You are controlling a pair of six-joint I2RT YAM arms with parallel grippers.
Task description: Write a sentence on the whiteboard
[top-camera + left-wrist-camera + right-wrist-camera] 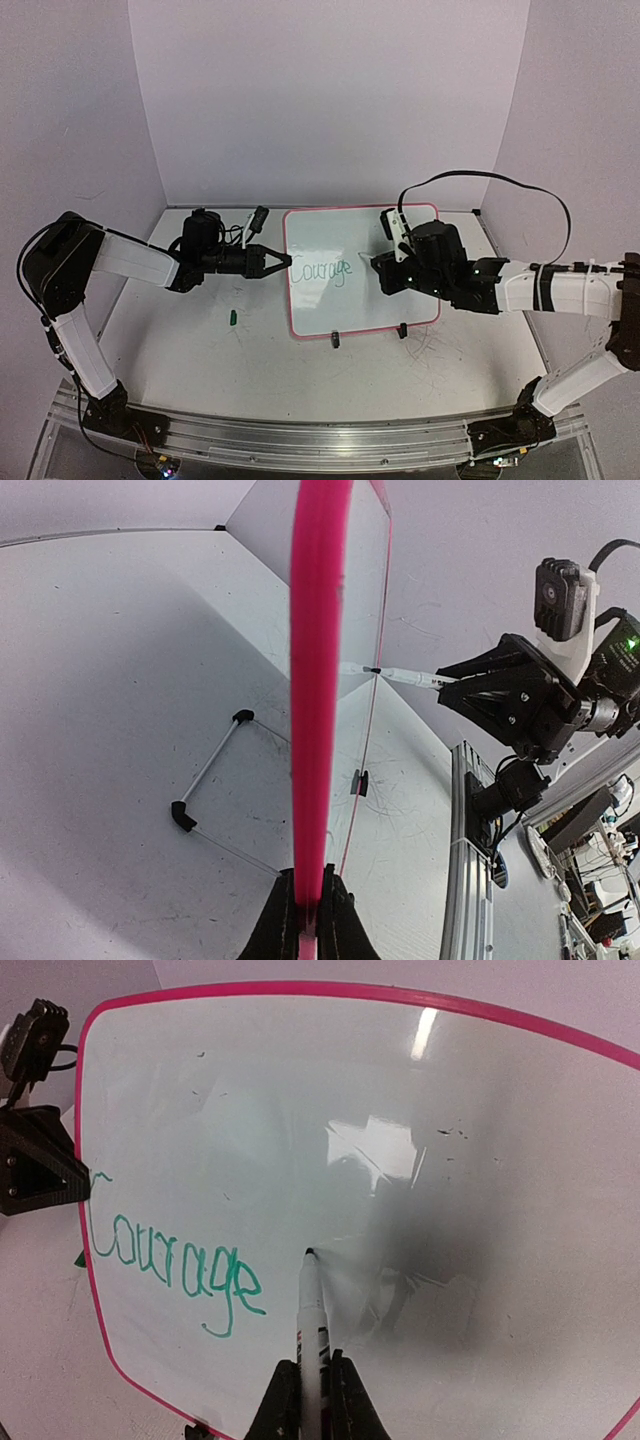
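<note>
One word of the sentence (175, 1270), "Courage", stands in green on the lower left of the whiteboard (335, 232). The face to its right is bare, so the work looks to be at the gap after the first word, with most of the line not yet down. The whiteboard is propped on its wire stand (210, 770) near the middle of the desk (200, 365), between the two arms.

The left gripper (284, 261) is clamped on the pink frame at the board's left edge, beside the start of the word, and steadies it. The right gripper (310, 1385) is closed on a marker (312, 1325), whose tip sits just right of the final "e", level with the tops of the letters. Whether the tip touches the surface or stands just off it I cannot tell. A small green piece (232, 318), perhaps the marker's cap, lies on the desk well left of the board's foot.

As I judge it, the next move calls for setting the tip down a clear space to the right of "Courage" and starting the next word on the same baseline. The pressure should be light so the board does not rock back against the left gripper's clamp. The letters so far are large, so the remaining words need to be compact to fit the bare width
</note>
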